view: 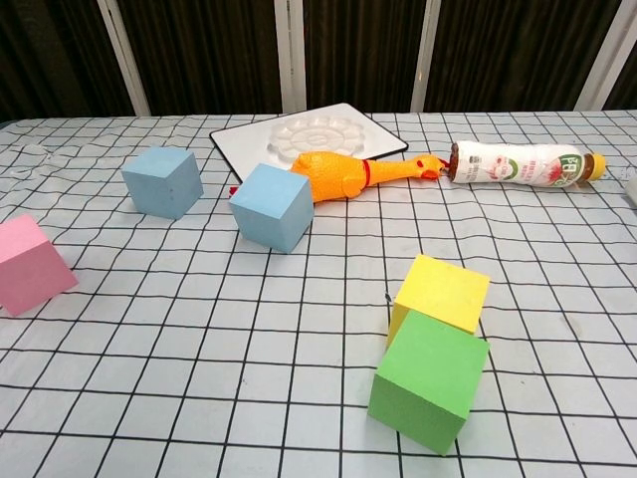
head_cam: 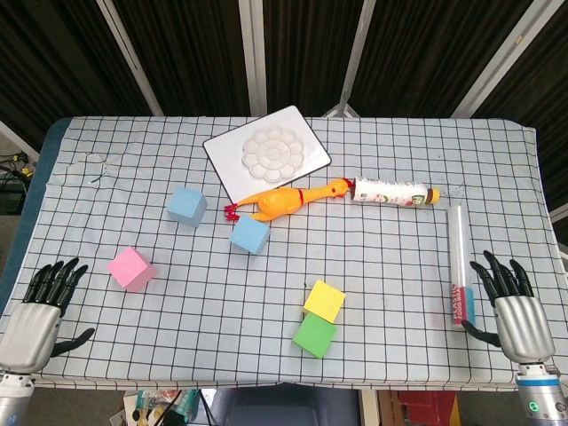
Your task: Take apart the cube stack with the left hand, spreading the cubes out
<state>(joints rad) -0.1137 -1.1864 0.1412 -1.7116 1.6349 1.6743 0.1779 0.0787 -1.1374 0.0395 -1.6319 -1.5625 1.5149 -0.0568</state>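
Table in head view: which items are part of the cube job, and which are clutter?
Job:
pink cube
two blue cubes
yellow cube
green cube, touching the yellow one
left hand, empty

Clutter:
rubber chicken
bottle
paint palette
tube
right hand

Your bench [head_cam: 399, 257] wears a white cloth ruled in a black grid. On it you have two light blue cubes [head_cam: 187, 206] [head_cam: 249, 235], a pink cube [head_cam: 131, 268], a yellow cube [head_cam: 324, 301] and a green cube [head_cam: 315, 336]. The rubber chicken [head_cam: 282, 199] is orange-yellow with red feet and comb. The palette tray [head_cam: 266, 153] is white with a dark edge. The bottle [head_cam: 390, 191] is white with a red-and-green label and yellow cap. Both your left hand [head_cam: 34, 311] and right hand [head_cam: 510, 306] are silver-grey with black fingers.
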